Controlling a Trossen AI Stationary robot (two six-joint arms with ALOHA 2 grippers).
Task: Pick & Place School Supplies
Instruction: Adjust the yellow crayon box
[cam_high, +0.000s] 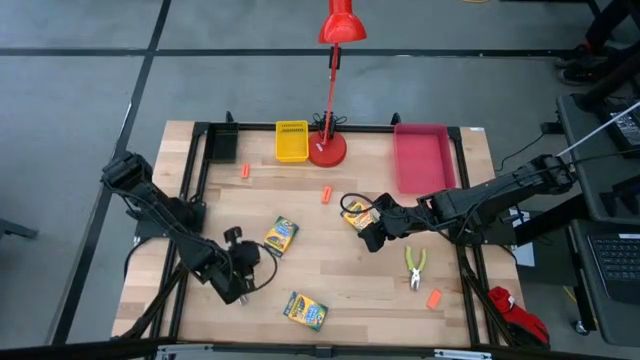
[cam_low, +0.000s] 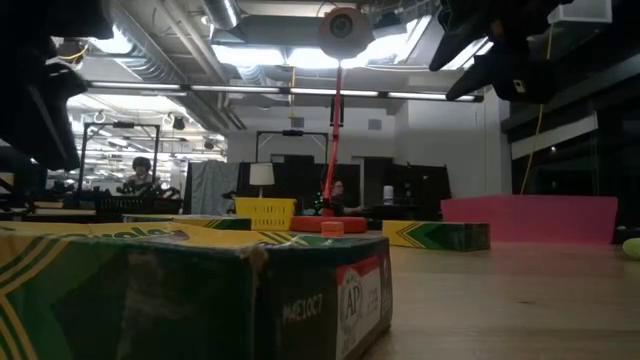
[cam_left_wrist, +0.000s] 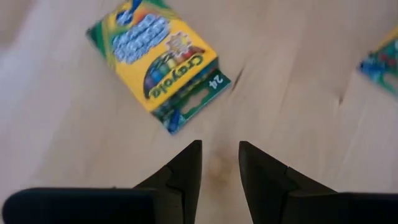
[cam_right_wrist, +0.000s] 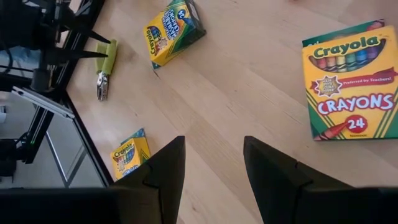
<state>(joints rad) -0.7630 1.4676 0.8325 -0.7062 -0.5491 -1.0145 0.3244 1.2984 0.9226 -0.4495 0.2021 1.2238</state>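
Overhead, the right gripper (cam_high: 371, 237) hovers with fingers parted and empty, just beside a yellow-and-green cardboard crayon box (cam_high: 356, 215); the left gripper (cam_left_wrist: 220, 163), slightly parted and empty, hangs near another crayon box (cam_high: 281, 235). A third box (cam_high: 305, 310), lime-handled pliers (cam_high: 415, 266) and small orange pieces (cam_high: 434, 298) lie on the pale wooden table (cam_high: 350, 290); the low view shows a ceiling-lit room behind.

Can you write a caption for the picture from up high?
Two robot arms reach over a wooden table scattered with crayon boxes, pliers and orange pieces.
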